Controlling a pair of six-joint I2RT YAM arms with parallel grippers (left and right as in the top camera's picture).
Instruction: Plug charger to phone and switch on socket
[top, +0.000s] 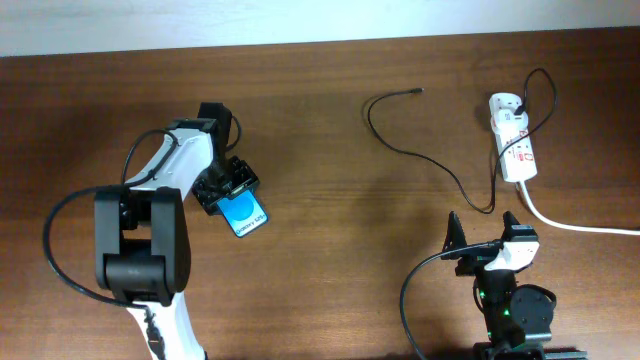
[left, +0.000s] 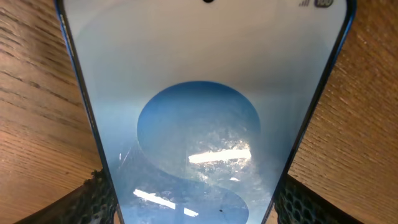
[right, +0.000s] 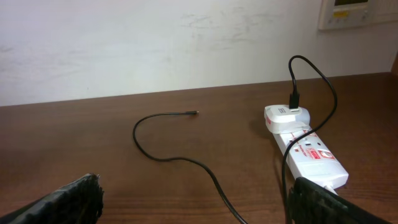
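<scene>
The phone (top: 246, 214), with a blue screen and a lighter blue circle, is at the left of the table between the fingers of my left gripper (top: 226, 187). In the left wrist view the phone (left: 199, 93) fills the frame and both fingers of the left gripper (left: 193, 190) press on its long edges. The charger (top: 400, 148), a thin black cable, curves across the table; its free tip (top: 418, 92) lies far from the phone. Its other end is plugged into the white socket (top: 515, 140) at the far right. My right gripper (top: 485, 238) is open and empty, just short of the cable (right: 186, 160) and the socket (right: 314, 158).
The socket's thick white cord (top: 580, 226) runs off the right edge of the table. A white wall (right: 155, 43) stands behind the table's far edge. The brown wooden table (top: 330, 250) lies between the two arms.
</scene>
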